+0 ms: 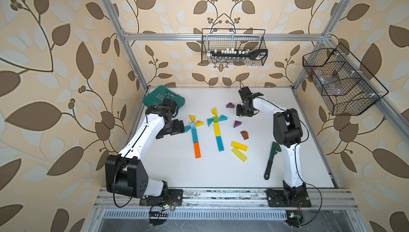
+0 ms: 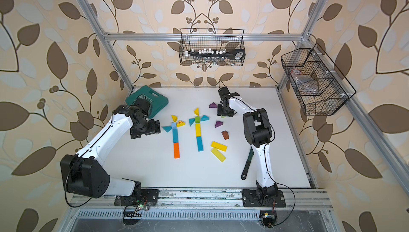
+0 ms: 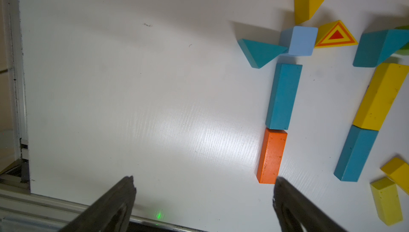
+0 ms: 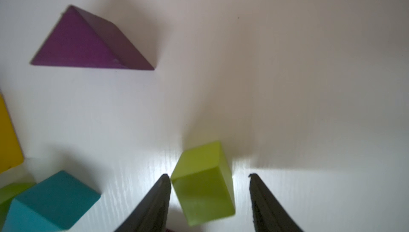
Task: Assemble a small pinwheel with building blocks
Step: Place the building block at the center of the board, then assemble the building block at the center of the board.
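Step in hand, as judged: setting down a hub for a further pinwheel. The right gripper is low over the far part of the table, jaws part-way apart around a lime cube. One finger is at the cube's corner and the other stands clear of it, so the cube is not clamped and appears to rest on the table. The cube lies between a purple wedge farther back and a second purple wedge nearer the front, apart from both. Two complete-looking pinwheels lie flat at mid-table. One has a pale blue hub and an orange bar ending its stem; the other has a green hub. The left gripper hangs beside the orange bar, jaws wide, nothing between them. Next move, as judged: raise the right gripper straight up so that neither finger drags the cube, then bring a purple wedge point-first against it. Two loose yellow bars near the front could serve as the stem. Containers: the back basket, of wire, holds a black rail of small white-topped pieces and a black-handled tool. The side basket holds a clear plastic bag, contents not discernible. The teal case is shut, its contents hidden. No block shows in any of them.
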`<state>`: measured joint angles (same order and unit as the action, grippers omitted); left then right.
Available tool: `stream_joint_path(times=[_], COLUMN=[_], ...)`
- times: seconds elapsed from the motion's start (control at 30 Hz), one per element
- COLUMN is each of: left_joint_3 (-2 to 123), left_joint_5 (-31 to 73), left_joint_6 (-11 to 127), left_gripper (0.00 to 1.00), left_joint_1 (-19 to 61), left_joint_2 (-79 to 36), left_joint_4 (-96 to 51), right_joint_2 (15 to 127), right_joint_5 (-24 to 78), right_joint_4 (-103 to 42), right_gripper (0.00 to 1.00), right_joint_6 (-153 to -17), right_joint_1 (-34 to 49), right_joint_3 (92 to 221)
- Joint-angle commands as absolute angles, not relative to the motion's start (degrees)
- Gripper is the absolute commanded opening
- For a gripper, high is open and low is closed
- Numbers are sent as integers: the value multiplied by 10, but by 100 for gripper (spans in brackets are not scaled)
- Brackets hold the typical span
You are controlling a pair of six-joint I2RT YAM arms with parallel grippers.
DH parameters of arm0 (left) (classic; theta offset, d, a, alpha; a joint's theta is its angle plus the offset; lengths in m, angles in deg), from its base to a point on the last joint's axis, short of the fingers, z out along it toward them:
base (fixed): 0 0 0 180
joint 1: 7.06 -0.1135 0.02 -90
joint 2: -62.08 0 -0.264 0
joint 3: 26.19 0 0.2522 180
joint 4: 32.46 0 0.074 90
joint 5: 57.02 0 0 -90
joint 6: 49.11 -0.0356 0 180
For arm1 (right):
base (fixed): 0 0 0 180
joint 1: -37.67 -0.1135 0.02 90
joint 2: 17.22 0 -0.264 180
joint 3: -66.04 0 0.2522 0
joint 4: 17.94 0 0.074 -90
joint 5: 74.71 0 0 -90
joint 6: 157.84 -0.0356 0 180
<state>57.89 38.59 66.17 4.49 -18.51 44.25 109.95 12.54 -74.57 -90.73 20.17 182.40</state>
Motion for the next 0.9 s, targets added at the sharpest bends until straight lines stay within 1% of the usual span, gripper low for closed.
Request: stream_joint_path(times=[0.0,0.13,0.23,0.37,0.47,0.6,0.8,0.87], left_joint_3=[579,580,580,579,580,580,580,580], left_joint_5=[393,390,390,390,390,391,393,394], left_joint_6=[646,645,645,645,645,645,645,645], left_gripper=[99,99,99,99,99,99,99,99], left_joint_1=[37,37,37,37,37,37,37,37], left_joint_2=[-186,-188,-191,-194,-196,-198,-201,-201], left_joint_4=[456,457,457,458,459,460,462,462], right_joint_2=[1003,934,904,884,893,924,978,994], right_joint_5=[140,180,192,193,171,152,122,123], right_joint_4=[-730,-668,-641,-627,-632,-627,-645,-648], right_gripper=[58,58,58,58,59,61,56,53], right_joint_6=[-927,-948,-959,-978,-1005,-1024,-1022,-1020], right_joint_1=[198,189,175,139,113,108,108,108], right_joint_3=[1751,1640,1588,1553,1544,1550,1597,1611])
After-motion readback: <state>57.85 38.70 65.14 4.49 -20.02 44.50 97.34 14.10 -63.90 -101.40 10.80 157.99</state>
